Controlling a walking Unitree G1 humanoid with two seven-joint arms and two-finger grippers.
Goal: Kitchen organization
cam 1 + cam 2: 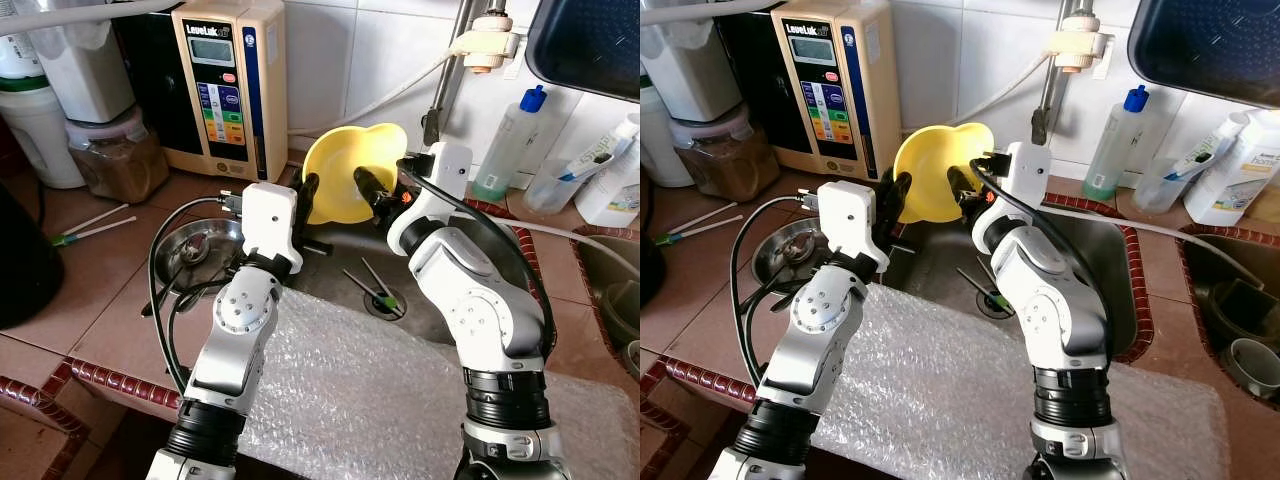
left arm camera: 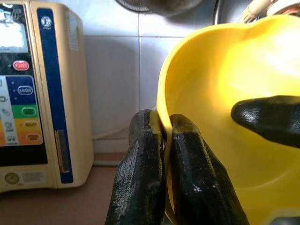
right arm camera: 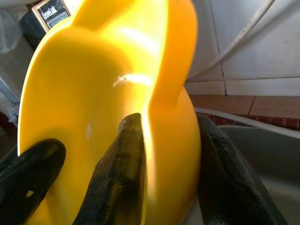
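Item: one yellow plastic bowl [image 1: 345,175], held tilted on edge above the back edge of the steel sink [image 1: 1095,270], near the tiled wall. It was gripped from both sides. The left gripper [image 2: 165,140] was pinched on the bowl's left rim, its two fingers pressed together with the rim between them. The right gripper [image 3: 171,140] was clamped on the opposite rim, one finger inside the bowl and one outside against its outer wall.

Surroundings, counted:
- One beige water ioniser [image 1: 228,80], stood at the back of the counter, just beside the bowl on the left.
- One round steel dish [image 1: 195,250], lain on the counter at the sink's left edge, partly hidden by the left arm and its black cable.
- Two chopsticks [image 1: 378,288] with green tips, lain in the sink bottom by the drain.
- Two more chopsticks [image 1: 92,226], lain on the counter tiles toward the left edge.
- One sheet of bubble wrap [image 1: 370,390], spread over the front edge of the counter beneath both arms.
- One clear bottle with a blue cap [image 1: 1113,140], stood at the back right of the sink.
- One tap pipe [image 1: 1052,80], mounted on the wall to the right of the bowl.
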